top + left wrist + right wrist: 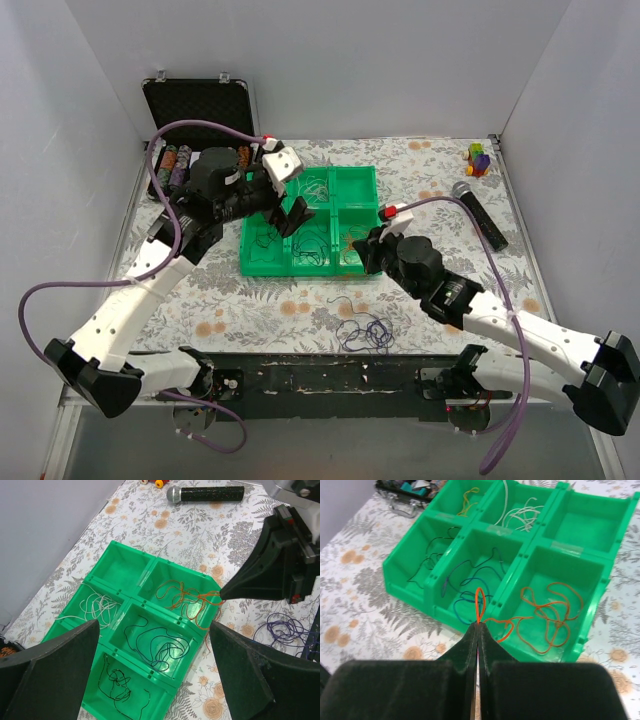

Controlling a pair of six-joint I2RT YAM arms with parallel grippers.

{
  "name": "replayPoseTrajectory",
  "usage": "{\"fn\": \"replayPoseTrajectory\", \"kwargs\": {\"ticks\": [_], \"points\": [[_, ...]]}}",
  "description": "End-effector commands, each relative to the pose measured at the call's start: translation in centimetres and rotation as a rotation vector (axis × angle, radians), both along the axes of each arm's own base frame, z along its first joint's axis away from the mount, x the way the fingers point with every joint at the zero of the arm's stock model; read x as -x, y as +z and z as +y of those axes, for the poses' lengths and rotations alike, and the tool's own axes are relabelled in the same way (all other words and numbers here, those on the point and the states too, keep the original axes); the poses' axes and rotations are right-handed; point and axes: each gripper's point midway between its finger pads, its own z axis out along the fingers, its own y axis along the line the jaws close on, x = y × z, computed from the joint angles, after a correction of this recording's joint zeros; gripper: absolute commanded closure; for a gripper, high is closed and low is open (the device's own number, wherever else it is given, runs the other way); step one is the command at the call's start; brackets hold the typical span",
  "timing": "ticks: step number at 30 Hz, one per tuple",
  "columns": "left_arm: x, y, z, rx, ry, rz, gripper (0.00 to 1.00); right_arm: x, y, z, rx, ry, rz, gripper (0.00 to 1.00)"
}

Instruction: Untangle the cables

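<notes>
Orange cable [550, 611]: most of it lies in the tray compartment just ahead and to the right of the right pincer [478, 626]. One strand is draped over the near wall and runs back to the fingertips.
Right pincer: jaws pressed fully together on a small loop of that strand. The grip is at the very tips, probably so the rest can be fed into the compartment.
Loose tangle [365, 330]: purple and dark loops on the table [250, 310], behind and beside the right pincer, near the front edge. This looks like the work left to do.
Sorted cables: blue [470, 587], dark and white ones each lie in their own compartment, ahead and to the left of the closed tips.
Left pincer [153, 625]: spread wide, holding nothing, hanging over the green tray [402, 585], probably on standby.
Edges: the tray wall stands right under the pinched strand and could catch it.
Open room: bare cloth lies to either side of the right pincer. The microphone [480, 212] is well off to its right.
</notes>
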Motion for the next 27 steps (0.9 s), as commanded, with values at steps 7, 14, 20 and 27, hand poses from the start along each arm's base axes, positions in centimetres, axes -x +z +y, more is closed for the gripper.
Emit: {"fn": "replayPoseTrajectory", "kwargs": {"ticks": [7, 14, 20, 27], "points": [[0.5, 1.7, 1.3, 0.033, 0.04, -0.069, 0.08, -5.2, 9.6, -1.1, 0.009, -0.059, -0.191, 0.99], [0.6, 1.5, 1.5, 0.03, 0.042, -0.074, 0.08, -4.5, 19.3, -1.6, -0.092, -0.04, -0.354, 0.99], [0.6, 1.8, 1.5, 0.034, 0.04, -0.08, 0.07, -4.8, 21.8, -1.8, -0.096, -0.048, -0.398, 0.99], [0.7, 1.8, 1.6, 0.035, 0.042, -0.079, 0.07, -6.4, 17.8, -1.3, -0.054, -0.055, -0.324, 0.99]]}}
